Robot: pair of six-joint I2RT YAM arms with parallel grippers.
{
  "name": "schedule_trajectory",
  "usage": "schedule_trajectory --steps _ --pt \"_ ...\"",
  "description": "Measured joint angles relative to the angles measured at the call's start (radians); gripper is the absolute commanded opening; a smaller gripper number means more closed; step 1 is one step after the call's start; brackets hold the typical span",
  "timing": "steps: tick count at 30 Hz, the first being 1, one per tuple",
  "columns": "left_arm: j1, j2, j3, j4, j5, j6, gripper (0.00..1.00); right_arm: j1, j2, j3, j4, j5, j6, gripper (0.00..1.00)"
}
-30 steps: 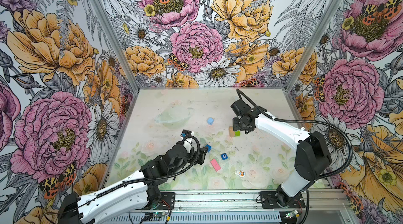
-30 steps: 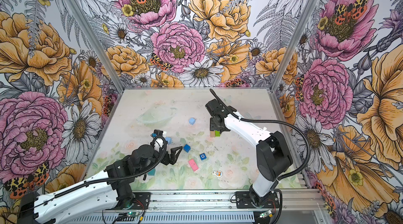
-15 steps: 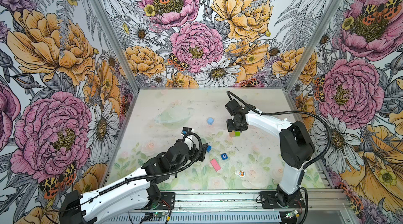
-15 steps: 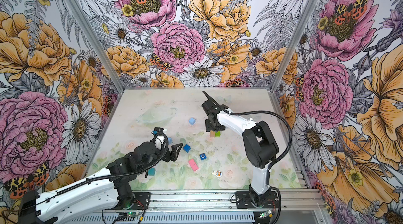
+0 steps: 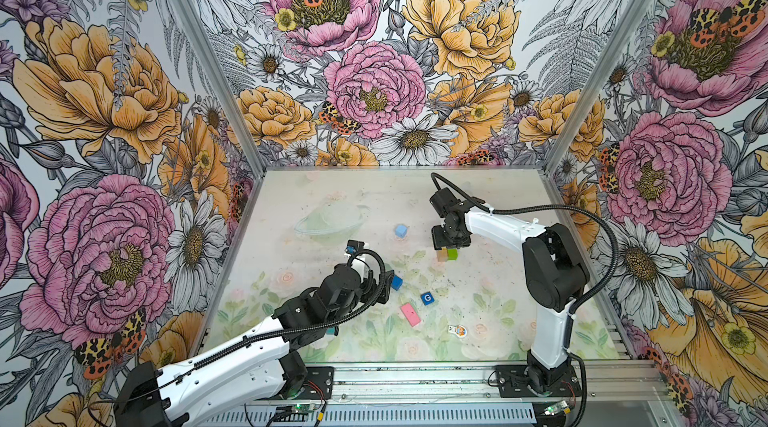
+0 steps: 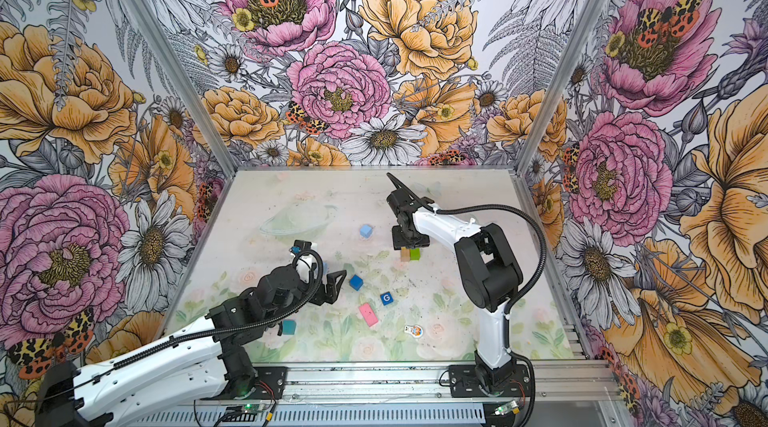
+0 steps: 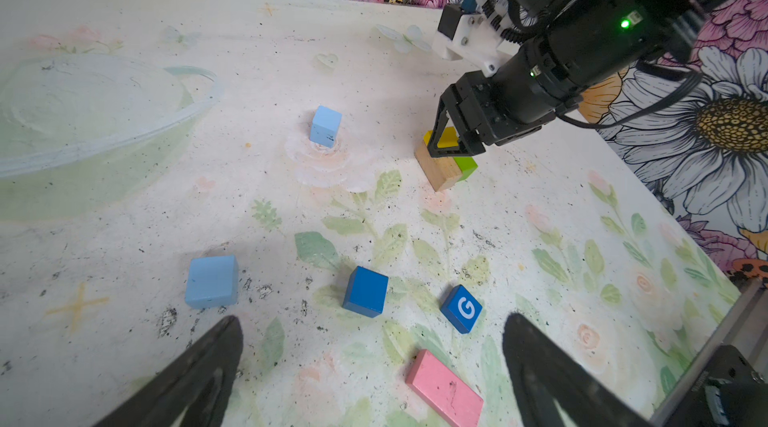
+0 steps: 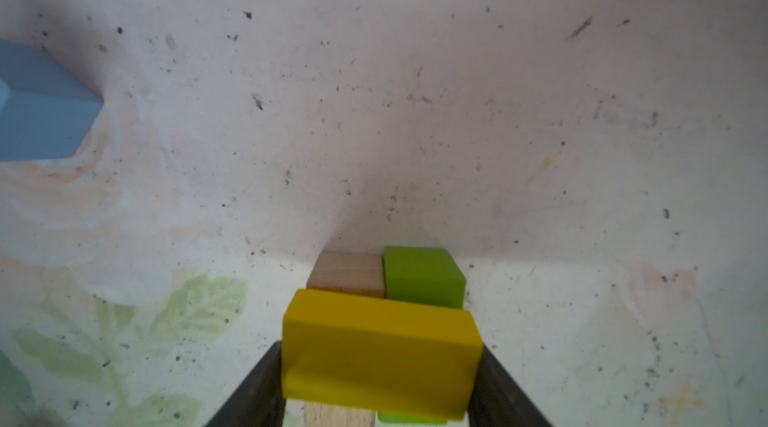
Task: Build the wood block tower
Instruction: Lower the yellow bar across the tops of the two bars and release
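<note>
Two oblongs, the plain-wood block (image 8: 347, 273) and the green block (image 8: 422, 275), lie side by side and touching on the table (image 8: 415, 92), and they look to be all the tower has for a base so far. My right claw (image 8: 378, 366) is clamped on the ends of the yellow block (image 8: 380, 346), which I hold crosswise over that pair. From the right wrist view I cannot tell whether it is already seated on them or hangs just above. To do this well, I judge I should come straight down until the yellow sits flat across both, centred on their seam so that each carries half. Then I should part my jaws only a little and lift vertically, so that neither finger drags the yellow or pushes the pair apart. My left claw (image 7: 372, 323) stands wide apart and empty, well above the table by the dark blue cube (image 7: 365, 291), with the G cube (image 7: 462, 308) and the pink block (image 7: 444, 387) near it. It had best keep well clear of the base until the release is done.
</note>
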Motion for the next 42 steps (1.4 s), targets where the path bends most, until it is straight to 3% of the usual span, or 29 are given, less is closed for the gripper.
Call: schedule_trajectory --steps 29,42 --pt "0.006 0.073 0.029 0.021 0.003 0.000 0.99 -0.029 0.009 0.018 0.004 -0.049 -0.048 0.46" --pt "0.006 0.112 0.048 0.045 0.017 0.000 0.99 -0.035 0.010 0.018 0.004 -0.056 -0.066 0.59"
